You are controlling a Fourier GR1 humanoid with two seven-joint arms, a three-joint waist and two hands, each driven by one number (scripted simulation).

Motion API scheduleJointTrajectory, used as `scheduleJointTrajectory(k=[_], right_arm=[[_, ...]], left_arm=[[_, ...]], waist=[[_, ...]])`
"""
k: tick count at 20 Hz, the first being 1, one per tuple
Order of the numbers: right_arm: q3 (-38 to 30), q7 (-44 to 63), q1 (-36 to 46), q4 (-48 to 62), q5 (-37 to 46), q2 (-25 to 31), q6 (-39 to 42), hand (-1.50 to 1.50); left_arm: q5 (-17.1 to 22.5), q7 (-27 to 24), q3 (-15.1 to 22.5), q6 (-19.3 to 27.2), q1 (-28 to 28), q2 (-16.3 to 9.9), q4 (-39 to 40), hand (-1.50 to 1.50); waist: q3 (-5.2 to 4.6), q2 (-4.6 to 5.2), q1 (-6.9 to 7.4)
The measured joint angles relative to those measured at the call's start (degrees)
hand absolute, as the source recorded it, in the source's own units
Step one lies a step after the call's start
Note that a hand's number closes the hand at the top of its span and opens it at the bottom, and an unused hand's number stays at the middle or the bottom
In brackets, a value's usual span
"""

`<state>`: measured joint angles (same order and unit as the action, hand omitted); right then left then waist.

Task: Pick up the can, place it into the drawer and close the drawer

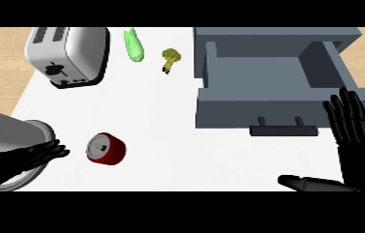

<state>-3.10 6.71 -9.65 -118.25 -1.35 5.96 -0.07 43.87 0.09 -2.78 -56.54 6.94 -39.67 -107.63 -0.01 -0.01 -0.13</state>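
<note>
While the red can point(106, 149) lies on the counter point(178, 145) well left of the open drawer point(267, 89), the left hand point(32, 158) beside it holds nothing, fingers relaxed; the right hand point(347, 123) rests spread just right of the drawer.

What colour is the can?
The can is red with a silvery top, seen in the head view.
</note>
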Motion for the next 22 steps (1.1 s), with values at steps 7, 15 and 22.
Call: scheduleJointTrajectory(k=[7, 15, 22], right_arm=[[-2.1, -3.0, -3.5, 0.0, -1.5, 0.0, 2.9, -1.50], [-4.3, -4.3, -4.7, 0.7, -2.0, -0.2, 4.9, -1.50], [-5.6, -3.9, -5.2, -0.5, -2.6, -0.6, 6.3, -1.50]], left_arm=[[1.8, 3.5, -1.6, -1.1, -2.8, 0.6, 4.6, -1.50], [-3.4, 5.8, -1.4, -2.0, -5.2, 7.1, 6.9, -1.50], [-13.2, 4.0, -2.6, -4.2, -7.4, 14.4, 12.5, -1.50]], waist=[[0.02, -0.02, -0.06], [0.01, -0.03, -0.03], [0.00, -0.02, -0.09]])
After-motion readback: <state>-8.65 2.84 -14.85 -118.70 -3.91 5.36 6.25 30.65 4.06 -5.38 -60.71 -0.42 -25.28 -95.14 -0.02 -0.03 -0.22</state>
